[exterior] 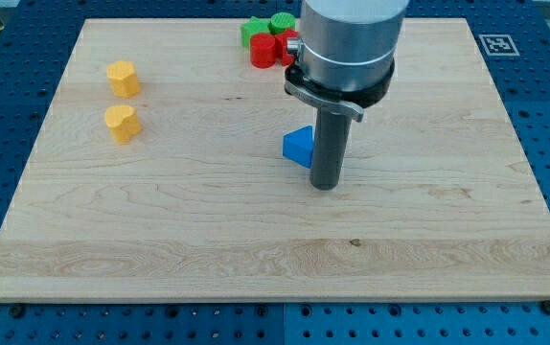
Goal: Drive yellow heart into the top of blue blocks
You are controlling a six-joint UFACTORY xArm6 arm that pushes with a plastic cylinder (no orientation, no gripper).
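A yellow heart (122, 123) lies on the wooden board at the view's left. A second yellow block (123, 78), of unclear shape, sits just above it. A blue triangular block (298, 146) lies near the middle of the board, partly hidden by my rod. My tip (325, 185) rests on the board just right of and below the blue block, touching or nearly touching it. The yellow heart is far to the left of my tip.
A cluster of red blocks (266, 50) and green blocks (281, 23) sits at the board's top edge, partly hidden behind the arm's body (347, 43). The board (256, 240) lies on a blue perforated table.
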